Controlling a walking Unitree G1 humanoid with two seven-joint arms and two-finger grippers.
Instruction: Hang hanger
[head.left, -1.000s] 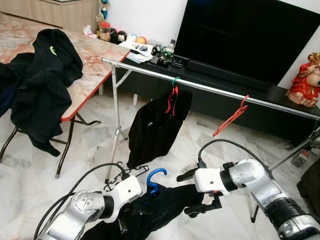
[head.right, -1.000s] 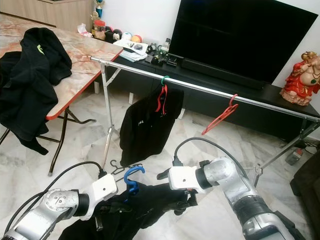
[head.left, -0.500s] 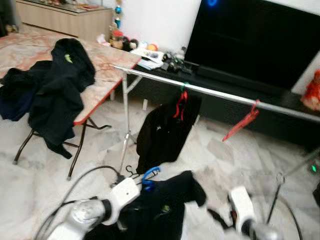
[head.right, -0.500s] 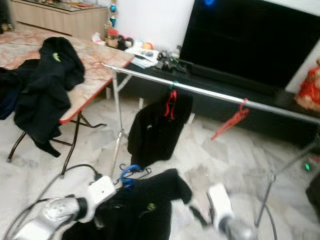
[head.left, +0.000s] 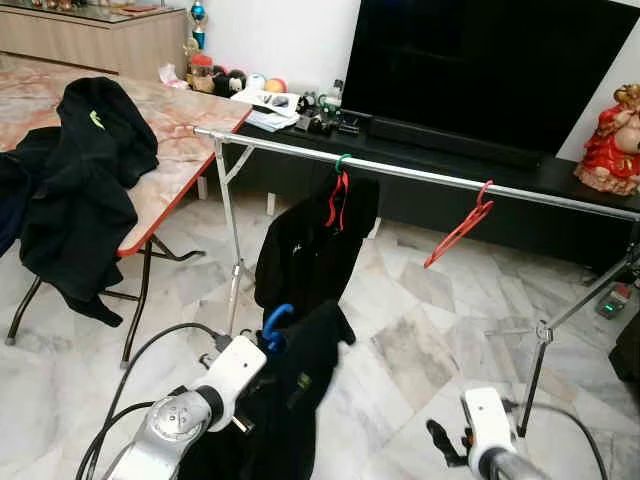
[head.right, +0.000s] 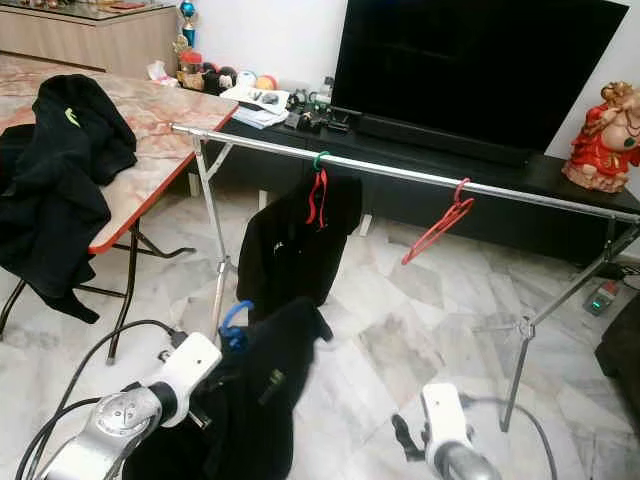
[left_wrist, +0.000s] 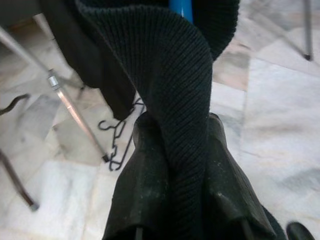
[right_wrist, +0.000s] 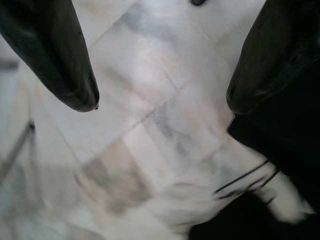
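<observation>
One rail (head.left: 420, 176). Three coloured hangers: two red ones (head.left: 338, 200) (head.left: 458, 227) on the rail, one blue hanger (head.left: 274, 325) below it. One television (head.left: 480, 60) behind the rail. One table (head.left: 170, 130) at its left end. One red figurine (head.left: 608, 140).

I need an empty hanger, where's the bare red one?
The bare red hanger hangs tilted on the metal rail, right of the black garment on the rail.

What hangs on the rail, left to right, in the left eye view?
Along the rail: black garment on red hanger → empty red hanger.
</observation>
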